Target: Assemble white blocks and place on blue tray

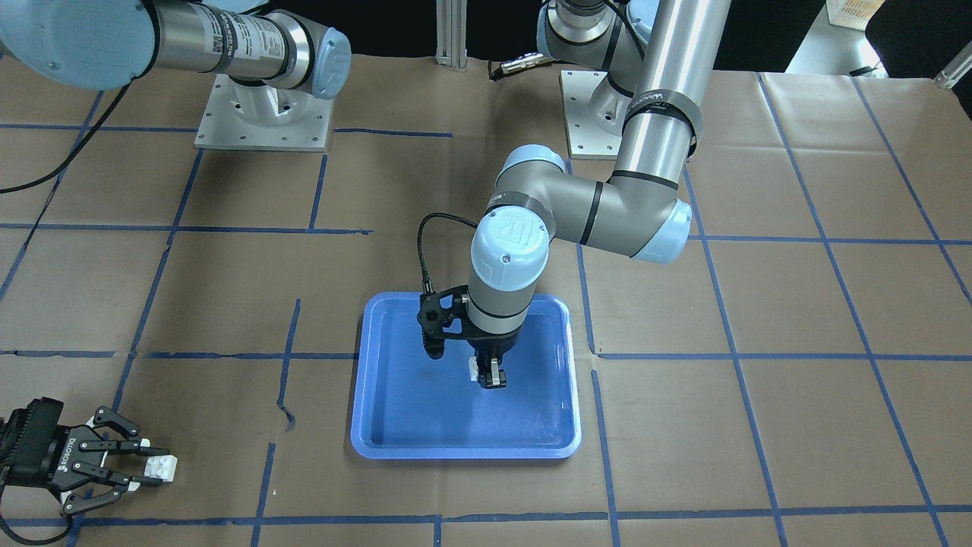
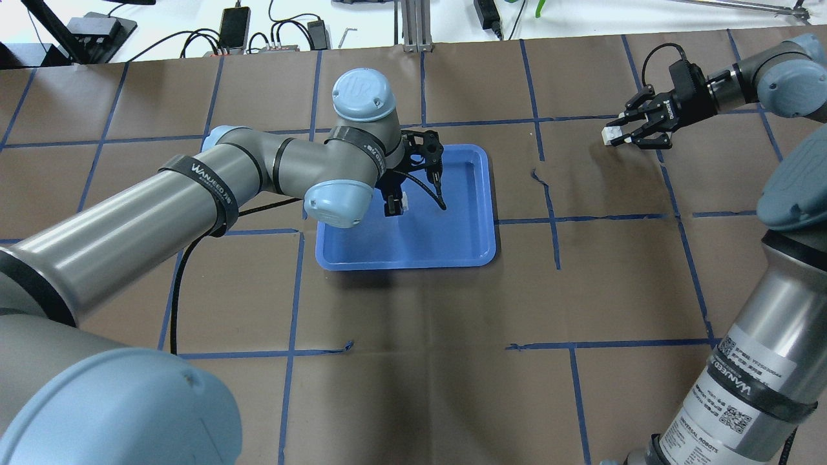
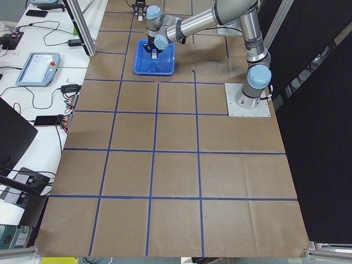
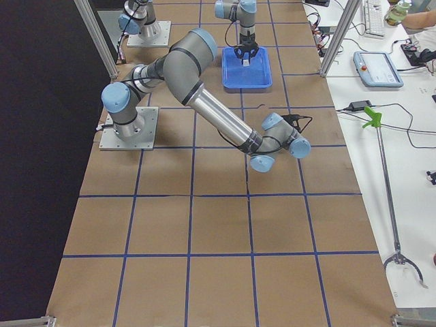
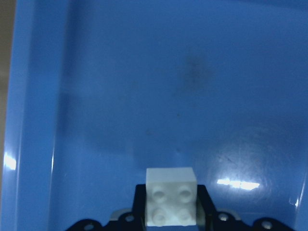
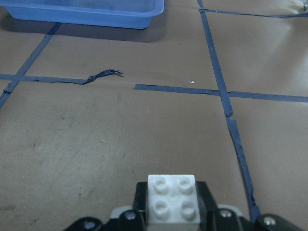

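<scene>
My left gripper [image 1: 488,377] points down over the middle of the blue tray [image 1: 425,425] and is shut on one white block [image 1: 474,371]. The left wrist view shows that block [image 5: 171,196] between the jaws, studs facing the camera, just above the tray floor [image 5: 192,72]. My right gripper [image 2: 614,135] is far from the tray [image 2: 452,239], low over the brown table, and is shut on the other white block [image 2: 609,135]. The right wrist view shows this block [image 6: 172,197] between the jaws, with the tray's rim [image 6: 96,17] far ahead.
Brown paper with a grid of blue tape lines [image 2: 555,219] covers the table. A torn tape piece [image 6: 103,75] lies between the right gripper and the tray. The arm bases [image 1: 262,114] stand at the robot's side. Cables and devices [image 2: 232,29] lie beyond the far edge.
</scene>
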Tool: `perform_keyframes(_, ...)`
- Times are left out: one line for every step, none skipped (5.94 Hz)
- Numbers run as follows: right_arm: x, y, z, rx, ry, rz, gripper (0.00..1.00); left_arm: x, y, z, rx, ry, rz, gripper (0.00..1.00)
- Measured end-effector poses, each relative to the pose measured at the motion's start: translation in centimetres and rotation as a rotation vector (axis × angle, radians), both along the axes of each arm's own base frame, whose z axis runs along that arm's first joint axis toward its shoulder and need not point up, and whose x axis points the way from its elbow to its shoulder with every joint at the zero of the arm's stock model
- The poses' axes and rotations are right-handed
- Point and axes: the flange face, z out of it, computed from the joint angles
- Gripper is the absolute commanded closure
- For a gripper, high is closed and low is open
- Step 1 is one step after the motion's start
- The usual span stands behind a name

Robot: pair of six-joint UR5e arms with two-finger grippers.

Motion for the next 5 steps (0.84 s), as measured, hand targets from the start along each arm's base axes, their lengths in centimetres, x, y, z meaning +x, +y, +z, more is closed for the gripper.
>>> perform_keyframes(0.2, 0.1, 2.4, -0.013, 0.011, -0.005, 0.66, -0.1, 0.3, -0.4, 0.007, -0.001, -0.033, 0.88)
perform_keyframes(0.8, 0.7, 5.0, -0.012, 0.016, -0.008, 0.66, -0.1, 0.4, -0.6, 0.011, -0.005, -0.039, 0.86)
perform_keyframes(2.2, 1.8, 7.2, 0.000, 0.013, -0.004, 0.66, 0.0, 0.5, -0.8, 0.018, -0.014, -0.026, 0.81)
perform_keyframes(4.0, 3.6, 8.5, 0.020, 0.005, -0.001, 0.66, 0.2, 0.5, -1.2, 0.023, -0.034, -0.005, 0.67)
perform_keyframes(5.5, 5.7, 8.9, 0.034, 0.001, -0.008, 0.66, 0.4, 0.4, -1.9, 0.028, -0.056, 0.007, 0.02)
